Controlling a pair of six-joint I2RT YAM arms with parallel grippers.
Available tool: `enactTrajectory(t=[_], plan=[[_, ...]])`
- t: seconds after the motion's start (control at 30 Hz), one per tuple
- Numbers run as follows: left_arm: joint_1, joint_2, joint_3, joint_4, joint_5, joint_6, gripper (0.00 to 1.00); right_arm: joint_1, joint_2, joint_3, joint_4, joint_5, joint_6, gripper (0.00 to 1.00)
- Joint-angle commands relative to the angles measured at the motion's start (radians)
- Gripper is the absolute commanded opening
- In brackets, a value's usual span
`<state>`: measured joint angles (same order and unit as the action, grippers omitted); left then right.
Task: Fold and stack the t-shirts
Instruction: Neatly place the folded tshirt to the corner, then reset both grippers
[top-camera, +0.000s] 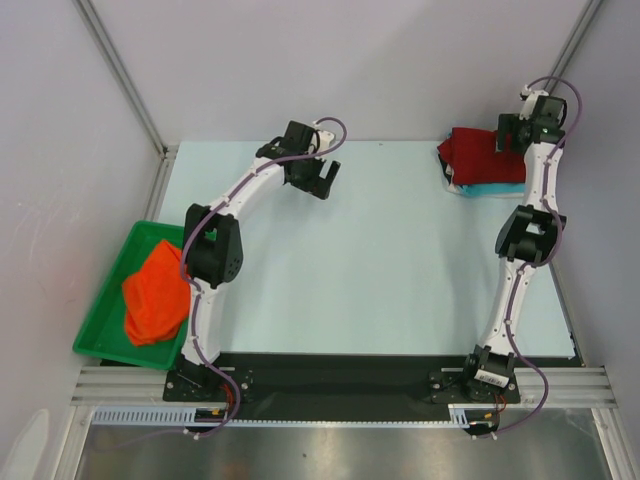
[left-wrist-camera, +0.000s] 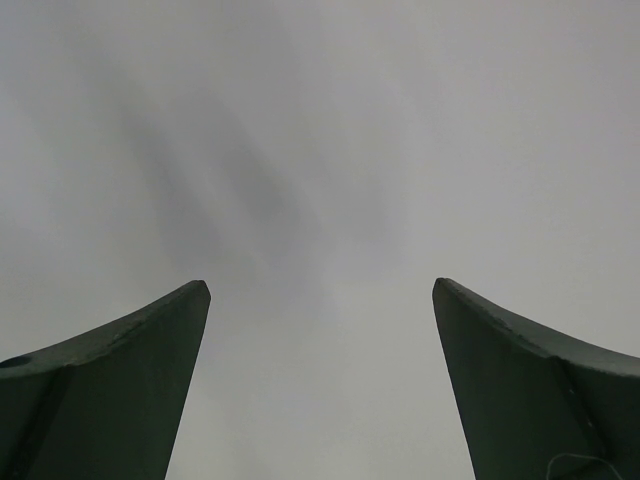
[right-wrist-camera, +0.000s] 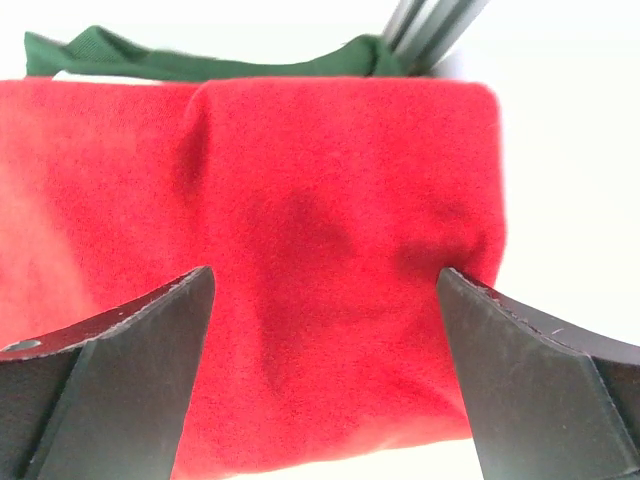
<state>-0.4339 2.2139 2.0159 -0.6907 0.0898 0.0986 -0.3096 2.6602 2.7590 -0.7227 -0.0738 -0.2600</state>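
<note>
A folded dark red t-shirt (top-camera: 480, 156) lies at the back right of the table on top of a folded turquoise t-shirt (top-camera: 492, 189). My right gripper (top-camera: 508, 133) hangs open just above the red shirt (right-wrist-camera: 300, 250), empty, its jaws wide apart over the cloth (right-wrist-camera: 325, 275). A bright orange t-shirt (top-camera: 155, 295) lies crumpled in the green tray (top-camera: 105, 330) at the left. My left gripper (top-camera: 322, 180) is open and empty over the back middle of the table; in its wrist view (left-wrist-camera: 320, 285) only bare table shows between the fingers.
The green tray sits off the table's left edge. Metal frame posts (top-camera: 120, 75) rise at the back corners. A dark green strip (right-wrist-camera: 200, 60) and grey rails show beyond the red shirt in the right wrist view.
</note>
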Motion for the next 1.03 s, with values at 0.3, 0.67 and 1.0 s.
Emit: enactTrajectory(t=[0.3,0.67,1.0], plan=[[-0.015,-0.082,0.056,0.088,-0.14,0.059,1.0,0.091,-0.206,-0.002,0.014,0.02,0.019,1.0],[0.037,-0.115,0.052,0.117,-0.191,-0.005,1.0,0.348,-0.376,-0.4,-0.015,-0.052,0.196,1.0],[0.032,-0.077,0.026,0.1,-0.182,-0.074,1.0,0.406,-0.436,-0.617,-0.009,-0.041,0.192,1.0]])
